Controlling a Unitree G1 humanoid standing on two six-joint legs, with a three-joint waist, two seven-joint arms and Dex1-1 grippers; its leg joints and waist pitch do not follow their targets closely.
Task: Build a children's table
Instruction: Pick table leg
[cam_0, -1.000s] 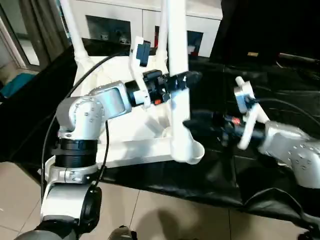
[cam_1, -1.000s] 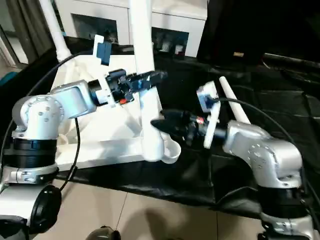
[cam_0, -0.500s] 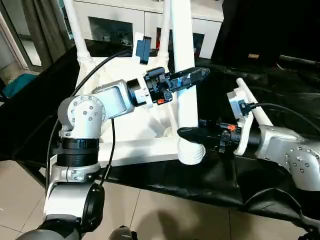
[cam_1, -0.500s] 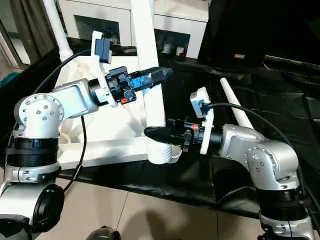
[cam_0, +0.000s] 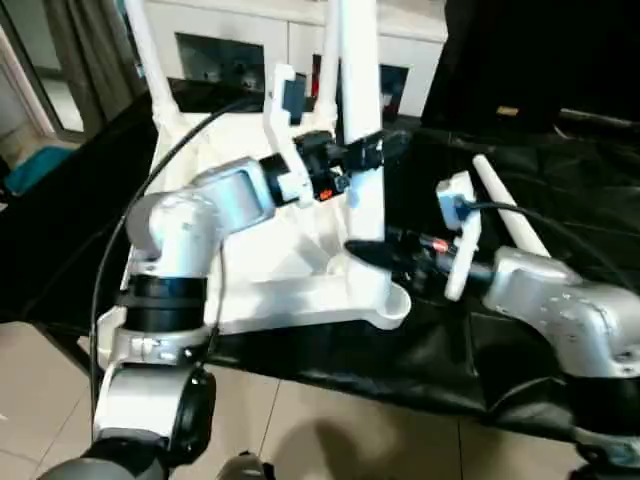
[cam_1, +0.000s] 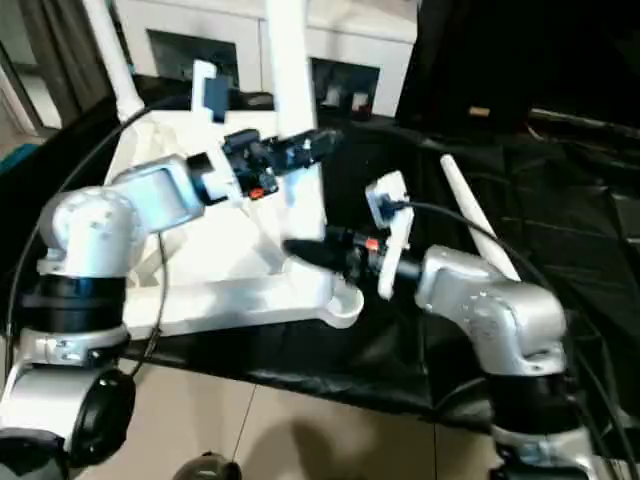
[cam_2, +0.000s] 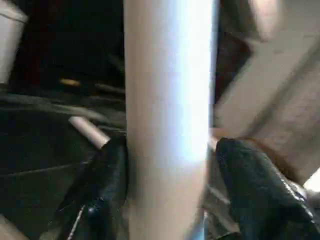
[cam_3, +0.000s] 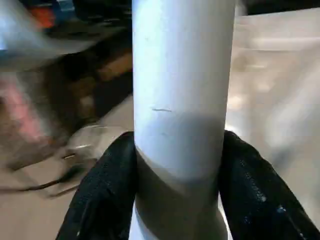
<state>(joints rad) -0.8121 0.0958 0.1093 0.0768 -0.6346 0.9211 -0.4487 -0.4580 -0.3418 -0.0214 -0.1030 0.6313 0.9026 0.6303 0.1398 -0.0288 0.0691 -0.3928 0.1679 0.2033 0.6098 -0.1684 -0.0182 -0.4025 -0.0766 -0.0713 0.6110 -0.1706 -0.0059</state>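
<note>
- The white table top (cam_0: 250, 260) lies upside down on a dark-covered tabletop (cam_0: 520, 340) in front of you, ribbed underside facing up, one rounded corner socket (cam_0: 385, 300) nearest the front edge
- A long white leg (cam_0: 362, 120) stands upright with its lower end at that socket; whether it is fully seated is hard to tell
- Your left gripper (cam_0: 365, 152) has its jaws pinching the leg partway up; the left wrist view shows a black finger (cam_2: 107, 175) on each side of the shaft
- Your right gripper (cam_0: 372, 250) has its jaws pressed against the leg low down, just above the socket
- Another leg (cam_0: 150, 70) stands at a far corner, and a loose one (cam_0: 505, 205) lies on the dark cover to your right
- The leg looks like light, stiff, hollow plastic with a smooth round surface, so it may slip or twist in the jaws
- Hold it low near the socket to steer, and higher up to keep it vertical while you press down
</note>
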